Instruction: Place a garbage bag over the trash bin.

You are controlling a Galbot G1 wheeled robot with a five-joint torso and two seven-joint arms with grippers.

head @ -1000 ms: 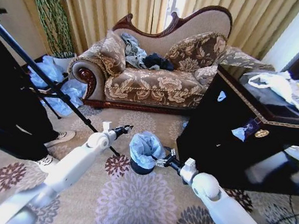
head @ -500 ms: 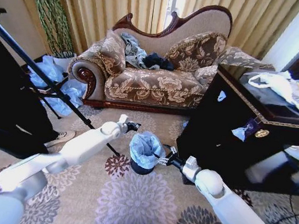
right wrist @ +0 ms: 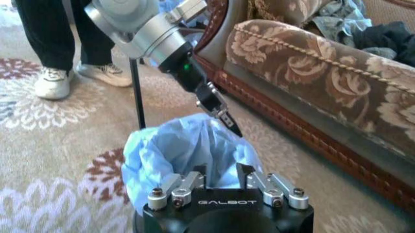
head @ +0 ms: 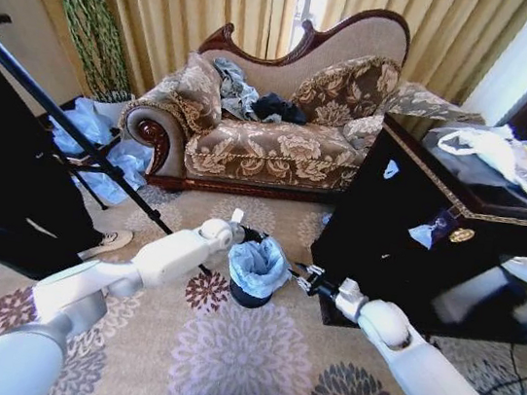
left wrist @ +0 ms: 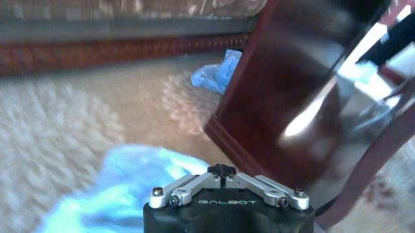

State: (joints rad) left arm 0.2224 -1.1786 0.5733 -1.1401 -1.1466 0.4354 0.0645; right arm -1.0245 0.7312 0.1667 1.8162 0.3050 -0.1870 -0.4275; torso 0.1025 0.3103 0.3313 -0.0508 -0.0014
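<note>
The garbage bag [head: 259, 264] already sits in the trash bin [head: 250, 296], which stands upright on the flowered carpet [head: 240, 361], between the sofa [head: 272, 140] at the carpet's far edge and the glossy black cabinet [head: 404, 247] on the right. The bin's long axis runs straight up and its mouth faces the ceiling; the bag's pale blue film billows above the rim and drapes part-way down the outside, with only the bin's lower black wall bare.

This looks like the closing step: seating the film over the rim. The left gripper [head: 256, 237] reaches to the bag's far-left edge; in the right wrist view its fingers [right wrist: 224, 119] come to a narrow point, pressed together at the film, though whether they pinch any plastic I cannot tell. The right gripper [head: 303, 279] hovers just beside the bin's right side, fingers [right wrist: 194, 175] apart with blue plastic showing between them, not clamped.

Next, I judge, the film needs pulling down evenly round the rim, gently, since the bin looks light enough to tip
</note>
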